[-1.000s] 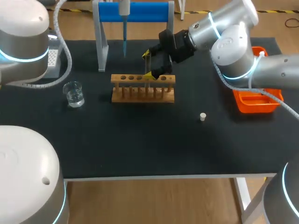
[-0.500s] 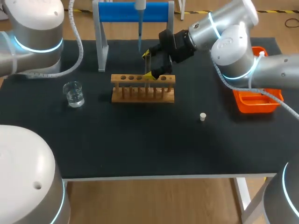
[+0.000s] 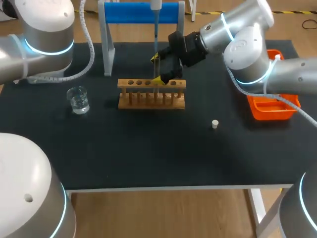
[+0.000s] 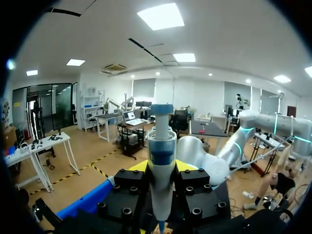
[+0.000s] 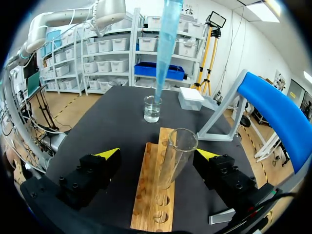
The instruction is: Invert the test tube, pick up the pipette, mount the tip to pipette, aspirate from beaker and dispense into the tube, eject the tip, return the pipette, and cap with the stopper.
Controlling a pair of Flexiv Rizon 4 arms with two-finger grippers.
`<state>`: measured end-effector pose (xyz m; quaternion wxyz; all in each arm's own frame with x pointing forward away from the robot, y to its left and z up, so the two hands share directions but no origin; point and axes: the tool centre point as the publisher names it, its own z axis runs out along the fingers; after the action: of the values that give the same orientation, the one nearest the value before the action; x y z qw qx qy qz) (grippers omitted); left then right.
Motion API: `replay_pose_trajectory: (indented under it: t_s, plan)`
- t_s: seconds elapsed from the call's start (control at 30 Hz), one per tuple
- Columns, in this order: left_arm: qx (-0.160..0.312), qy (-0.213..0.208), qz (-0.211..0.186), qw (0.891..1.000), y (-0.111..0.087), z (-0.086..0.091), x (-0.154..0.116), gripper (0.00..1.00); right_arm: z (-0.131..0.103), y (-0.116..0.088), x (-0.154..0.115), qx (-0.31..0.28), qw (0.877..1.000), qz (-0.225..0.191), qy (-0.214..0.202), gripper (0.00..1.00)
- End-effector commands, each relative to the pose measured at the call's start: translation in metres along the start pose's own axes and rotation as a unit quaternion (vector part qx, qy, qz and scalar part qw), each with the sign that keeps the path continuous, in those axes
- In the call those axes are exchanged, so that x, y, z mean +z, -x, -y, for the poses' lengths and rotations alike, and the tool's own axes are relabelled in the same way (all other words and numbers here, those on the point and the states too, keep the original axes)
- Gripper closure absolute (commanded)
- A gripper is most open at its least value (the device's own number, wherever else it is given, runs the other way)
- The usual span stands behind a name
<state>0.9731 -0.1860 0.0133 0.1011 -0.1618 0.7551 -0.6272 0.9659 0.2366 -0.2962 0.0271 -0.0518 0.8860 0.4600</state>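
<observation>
the left arm (image 3: pixel 47 34) stood raised behind and to the left of the wooden rack (image 3: pixel 151 93). the left gripper (image 4: pixel 162 166) was clamped on the pipette (image 4: pixel 161 146), which was held vertical. its blue tip (image 3: pixel 156 42) hung point-down above rack level; whether it was over the rack or just behind it could not be told.

the right arm (image 3: pixel 247 44) came in from the right of the rack with its wrist angled down. the right gripper (image 5: pixel 157 154) was wide open, one finger on each side of the test tube (image 5: pixel 171 161), with a gap on each side. the tube stood upright in a rack hole, mouth up.

the beaker (image 3: pixel 78 99) stood well left of the rack. the stopper (image 3: pixel 215 124) lay to the right and in front of it. the orange tray (image 3: pixel 272 106) sat far right of the rack, and the blue stand (image 3: pixel 141 12) stood behind it. the front edge of the table (image 3: pixel 148 163) lay well in front of the rack.
</observation>
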Motion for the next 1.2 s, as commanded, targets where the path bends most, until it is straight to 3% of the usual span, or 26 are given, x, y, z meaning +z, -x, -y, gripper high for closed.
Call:
replay_pose_trajectory:
  t_s: [0.03, 1.2]
  plan:
    - [0.000, -0.008, -0.005, 1.000, 0.005, -0.003, 0.001, 1.00, 0.000, 0.000, -0.001, 0.000, 1.000, -0.002, -0.001, 0.00]
    - [-0.009, -0.018, -0.021, 1.000, 0.015, -0.032, 0.009, 1.00, 0.000, 0.000, -0.001, 0.000, 1.000, -0.002, -0.001, 0.00]
